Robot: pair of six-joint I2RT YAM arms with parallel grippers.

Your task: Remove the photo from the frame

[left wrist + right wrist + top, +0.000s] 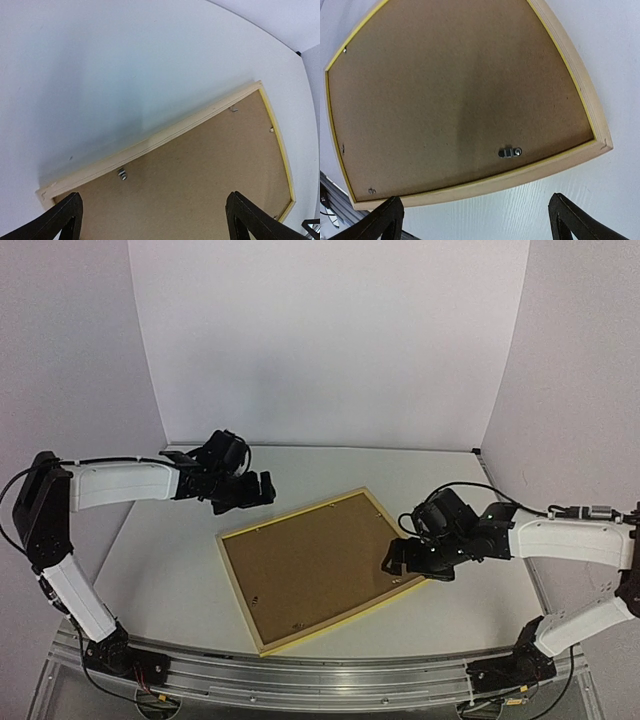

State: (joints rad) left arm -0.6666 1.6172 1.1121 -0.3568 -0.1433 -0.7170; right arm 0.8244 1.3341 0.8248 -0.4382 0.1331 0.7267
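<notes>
The frame [293,513] lies face down on the table, its yellow rim around a plain brown backing board [315,570]. The photo is hidden under that board. My left gripper [250,490] hovers open just beyond the frame's far left corner. In the left wrist view the frame's rim [165,137] and the board [200,180] show between the wide-apart fingers of the left gripper [152,215]. My right gripper [405,560] stands open over the frame's right edge. In the right wrist view the right gripper [475,215] holds nothing, with the rim [520,175] just ahead of it.
Small metal turn clips hold the board: two [122,173] near the far edge, more [510,152] near the other edges. White backdrop panels close the back and sides. An aluminium rail [320,675] runs along the near edge by the arm bases.
</notes>
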